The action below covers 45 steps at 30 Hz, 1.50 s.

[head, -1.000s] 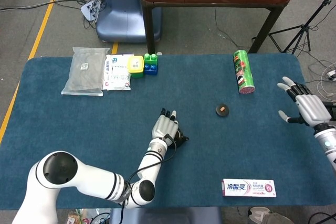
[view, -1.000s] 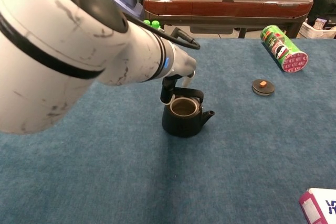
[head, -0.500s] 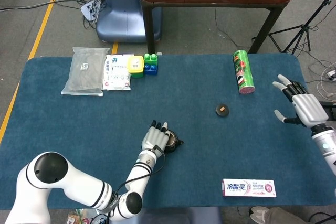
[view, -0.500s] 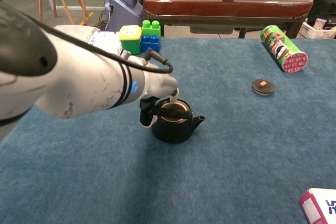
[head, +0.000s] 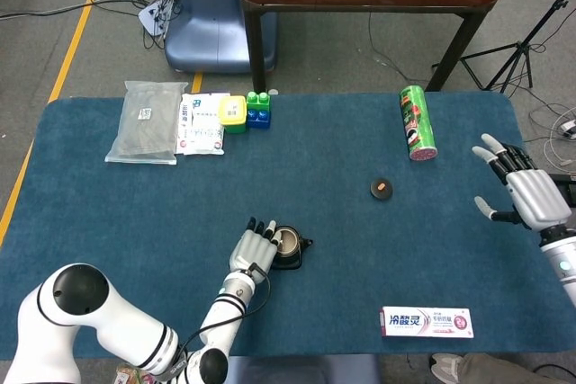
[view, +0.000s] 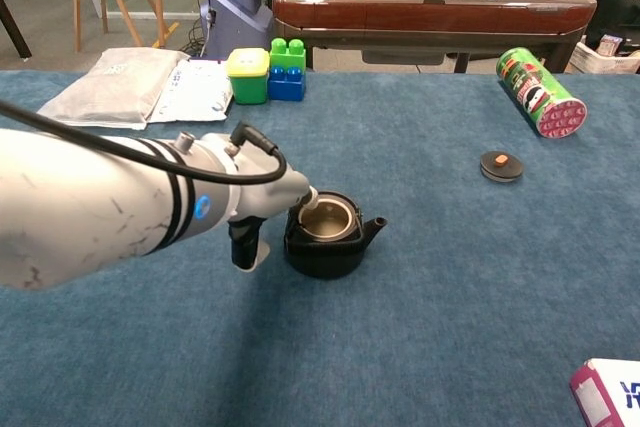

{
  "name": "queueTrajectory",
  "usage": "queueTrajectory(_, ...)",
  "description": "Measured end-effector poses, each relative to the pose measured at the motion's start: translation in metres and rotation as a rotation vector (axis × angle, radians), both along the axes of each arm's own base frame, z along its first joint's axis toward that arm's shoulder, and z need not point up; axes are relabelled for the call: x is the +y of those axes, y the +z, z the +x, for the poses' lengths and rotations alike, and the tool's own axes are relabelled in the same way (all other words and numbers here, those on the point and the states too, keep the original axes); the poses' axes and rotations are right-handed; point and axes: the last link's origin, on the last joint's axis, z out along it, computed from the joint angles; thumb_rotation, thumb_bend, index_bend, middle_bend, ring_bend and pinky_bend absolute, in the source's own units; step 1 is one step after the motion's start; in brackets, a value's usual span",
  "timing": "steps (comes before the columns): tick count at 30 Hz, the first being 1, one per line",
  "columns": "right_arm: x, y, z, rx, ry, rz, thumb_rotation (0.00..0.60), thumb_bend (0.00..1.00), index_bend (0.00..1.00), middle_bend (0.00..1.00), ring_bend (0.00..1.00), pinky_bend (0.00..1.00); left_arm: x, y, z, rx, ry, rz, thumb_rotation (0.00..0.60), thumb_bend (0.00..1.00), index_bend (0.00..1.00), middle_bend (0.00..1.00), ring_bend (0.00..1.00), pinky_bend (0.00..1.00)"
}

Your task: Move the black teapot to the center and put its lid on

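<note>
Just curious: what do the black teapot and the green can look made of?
Black teapot: probably cast iron or dark ceramic, matte black with a dull sheen.
Green can: likely cardboard or thin metal, with a glossy printed wrap; cannot tell which.

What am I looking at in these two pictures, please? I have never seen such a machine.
It is a robot with two white arms, each ending in a hand like a human one. The head view looks down on a blue table from above; the chest view looks across it from lower down.

The left hand is beside the black teapot, which stands open, without its lid. The hand is not gripping it. The lid lies apart, further right. The right hand hovers at the table's right edge, fingers spread, holding nothing.

Also on the table: a green can lying on its side, toy blocks, some packets and a toothpaste box.
</note>
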Motion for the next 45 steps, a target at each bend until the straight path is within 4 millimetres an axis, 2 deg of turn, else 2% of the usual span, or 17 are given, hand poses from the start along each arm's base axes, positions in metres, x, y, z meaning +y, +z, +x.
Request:
queueTrajectory(7,0.002,0.0,0.004,-0.007,0.007,-0.011,0.6,0.37,0.07,0.0,0.0,0.0,-0.007,0.021,0.008,-0.004,-0.019,0.033,0.6,0.49,0.0,0.0,0.0,0.0)
queueTrajectory(16,0.005,0.002,0.004,-0.006,0.002,-0.012,0.6,0.37,0.07,0.0,0.0,0.0,-0.003,0.047,0.023,-0.066,-0.038,0.076,0.6,0.49,0.0,0.0,0.0,0.0)
queueTrajectory(21,0.006,0.004,0.01,0.007,0.006,0.005,0.6,0.37,0.07,0.0,0.0,0.0,0.006,0.077,0.029,-0.157,-0.056,0.125,0.6,0.49,0.0,0.0,0.0,0.0)
queueTrajectory(25,0.011,0.005,0.019,0.017,0.015,0.018,0.6,0.37,0.07,0.0,0.0,0.0,0.016,0.105,0.023,-0.228,-0.04,0.181,0.6,0.49,0.0,0.0,0.0,0.0)
queueTrajectory(31,0.021,0.004,0.035,0.028,0.028,0.04,0.6,0.37,0.07,0.0,0.0,0.0,0.031,0.152,-0.012,-0.363,0.04,0.275,0.6,0.49,0.0,0.0,0.0,0.0)
queueTrajectory(35,0.025,0.001,0.04,0.07,0.025,0.059,0.6,0.37,0.07,0.0,0.0,0.0,0.036,0.182,-0.049,-0.444,0.11,0.331,0.6,0.49,0.0,0.0,0.0,0.0)
queueTrajectory(45,0.013,-0.009,0.034,0.146,-0.054,0.14,0.6,0.37,0.07,0.0,0.0,0.0,0.035,0.227,-0.142,-0.577,0.288,0.416,0.6,0.49,0.0,0.0,0.0,0.0)
